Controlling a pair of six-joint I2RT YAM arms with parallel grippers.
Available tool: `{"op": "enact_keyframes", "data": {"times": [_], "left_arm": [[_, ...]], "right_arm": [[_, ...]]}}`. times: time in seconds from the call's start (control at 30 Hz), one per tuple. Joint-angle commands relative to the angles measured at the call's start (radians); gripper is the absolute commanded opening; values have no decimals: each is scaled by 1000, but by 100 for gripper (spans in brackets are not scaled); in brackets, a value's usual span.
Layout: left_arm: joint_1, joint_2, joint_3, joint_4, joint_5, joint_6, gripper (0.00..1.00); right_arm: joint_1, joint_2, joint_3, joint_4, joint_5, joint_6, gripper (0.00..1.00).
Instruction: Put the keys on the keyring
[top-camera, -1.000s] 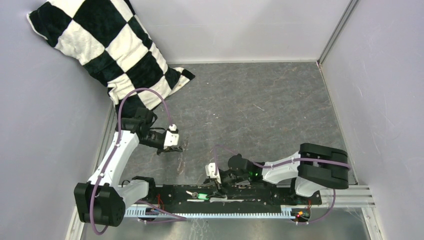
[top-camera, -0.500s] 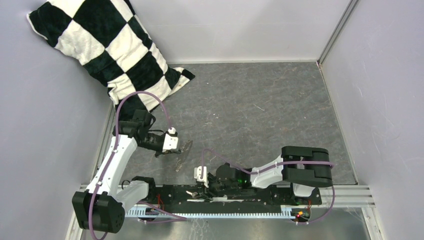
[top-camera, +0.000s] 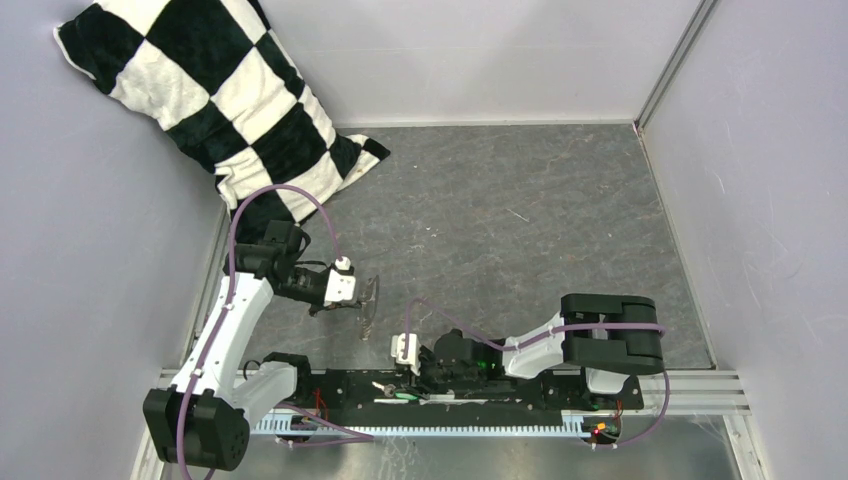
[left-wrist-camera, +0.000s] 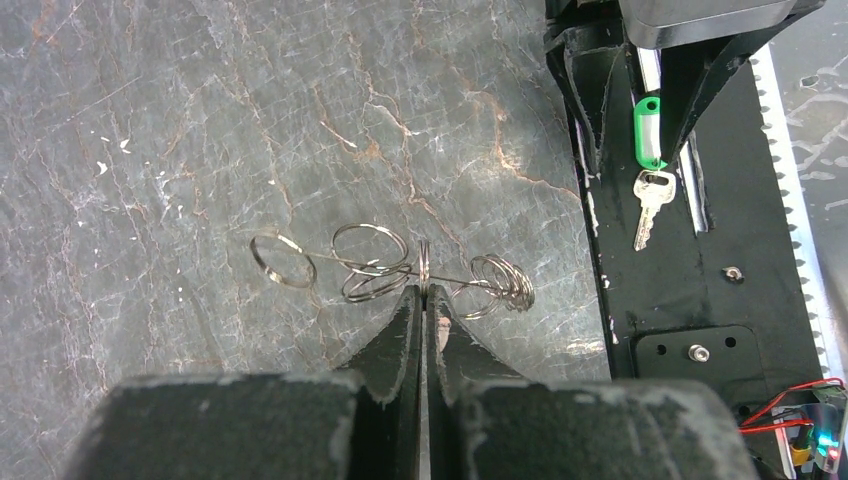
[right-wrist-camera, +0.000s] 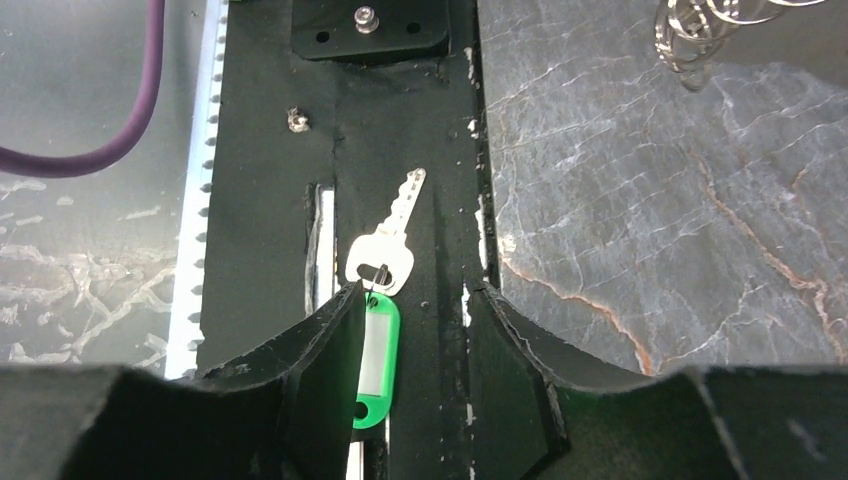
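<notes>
The keyring (left-wrist-camera: 380, 268) is a thin silvery wire loop seen edge-on, with small rings strung along it. My left gripper (left-wrist-camera: 424, 292) is shut on it well above the marbled floor; in the top view it hangs at the left gripper's (top-camera: 352, 290) tip. The keys (right-wrist-camera: 385, 255), one silver key with a green tag (right-wrist-camera: 375, 360), lie on the black base rail (right-wrist-camera: 260, 200). My right gripper (right-wrist-camera: 418, 292) is open and straddles the tag. Its left finger touches the tag's edge; the right finger stands well apart.
A black-and-white chequered pillow (top-camera: 220, 90) leans in the back left corner. Grey walls enclose the floor on three sides. A purple cable (right-wrist-camera: 100, 150) runs beside the toothed strip at the near edge. Screws stick up from the rail.
My right gripper has slid left along the black rail to straddle the green tag, and its jaws have narrowed. The left gripper shifted slightly, still holding the keyring.
</notes>
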Motion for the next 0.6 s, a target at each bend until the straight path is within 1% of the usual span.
{"op": "enact_keyframes", "data": {"times": [0.0,0.13,0.33,0.57], "left_arm": [[5,-20,14,-14,27,22,2],[5,-35,11,-16,24,22,2],[5,-56,5,-26,16,34,2],[4,-61,7,-51,19,59,2]], "right_arm": [[16,-2,-14,37,-17,-1,50],[28,-1,-4,21,-18,-4,50],[34,18,17,-1,-24,-2,44],[35,39,40,-23,-22,-1,41]]}}
